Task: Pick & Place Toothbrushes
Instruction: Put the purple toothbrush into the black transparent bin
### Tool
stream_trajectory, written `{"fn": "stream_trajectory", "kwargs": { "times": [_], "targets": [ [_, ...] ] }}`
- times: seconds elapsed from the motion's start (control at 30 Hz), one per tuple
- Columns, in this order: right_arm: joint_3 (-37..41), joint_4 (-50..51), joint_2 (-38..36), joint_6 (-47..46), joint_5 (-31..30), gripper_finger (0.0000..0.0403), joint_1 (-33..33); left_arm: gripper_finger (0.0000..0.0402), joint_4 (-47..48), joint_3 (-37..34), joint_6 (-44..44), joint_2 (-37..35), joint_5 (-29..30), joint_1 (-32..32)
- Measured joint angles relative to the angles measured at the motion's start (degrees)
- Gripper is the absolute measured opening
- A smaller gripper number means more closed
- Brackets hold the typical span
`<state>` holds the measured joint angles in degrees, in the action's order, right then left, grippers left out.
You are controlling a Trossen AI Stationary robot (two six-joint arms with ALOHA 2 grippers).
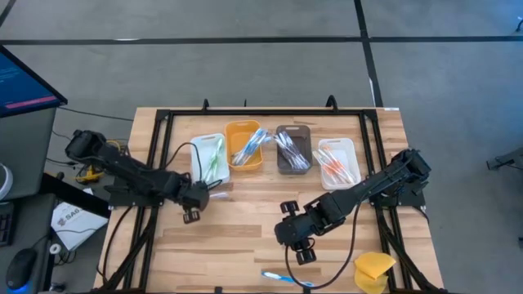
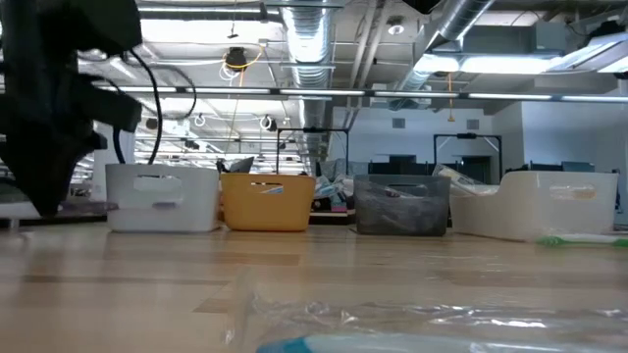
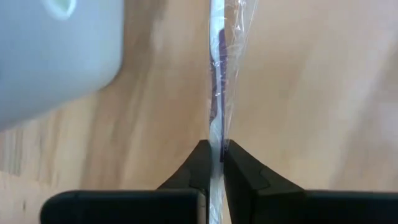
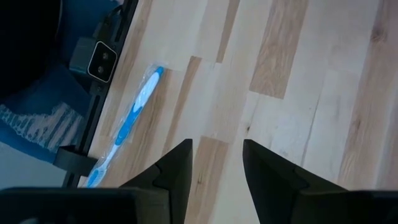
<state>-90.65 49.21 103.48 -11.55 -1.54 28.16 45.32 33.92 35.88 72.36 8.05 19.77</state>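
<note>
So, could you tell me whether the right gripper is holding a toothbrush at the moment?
No, the right gripper is open and empty, with the blue toothbrush lying apart on the table.

Only a few partly legible letters, no labels or numbers anywhere.

The monitor (image 1: 24,82) left of the table (image 1: 245,233) shows coloured lines too small to read; a white sheet (image 1: 69,219) below it bears dark letters that read roughly "SAG".

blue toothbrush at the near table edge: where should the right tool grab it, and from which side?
Grip the blue toothbrush mid-handle, coming straight down from above. It lies flat in clear wrap along the table's near edge, so set the fingers across its thin width. The right tool hangs open just behind it; the left tool already pinches another toothbrush.
</note>
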Motion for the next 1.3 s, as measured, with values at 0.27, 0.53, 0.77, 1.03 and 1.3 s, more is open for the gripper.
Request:
{"fn": "stream_trajectory", "kwargs": {
  "times": [0.27,0.53,0.77,1.03,1.3],
  "targets": [
    [0.0,-0.02,-0.02,-0.02,0.0,0.0134,0.0,0.0013,2.75,8.17,6.49,-0.04,1.11,9.5],
    [0.0,-5.95,-0.04,-0.02,0.0,0.0133,-0.07,0.0013,-0.63,15.15,7.92,-0.09,18.92,18.73],
    [0.0,-19.3,-0.07,5.27,0.0,0.0127,-1.46,0.0013,-23.46,15.64,-7.14,-0.09,30.46,23.22],
    [0.0,-25.78,-0.05,9.85,-0.02,0.011,-4.52,0.0013,-42.04,15.69,-24.55,-0.09,34.0,24.13],
    [0.0,-30.22,-0.06,9.65,0.0,0.0102,-7.29,0.0013,-43.54,14.16,-24.93,-0.09,34.0,24.08]
  ]
}}
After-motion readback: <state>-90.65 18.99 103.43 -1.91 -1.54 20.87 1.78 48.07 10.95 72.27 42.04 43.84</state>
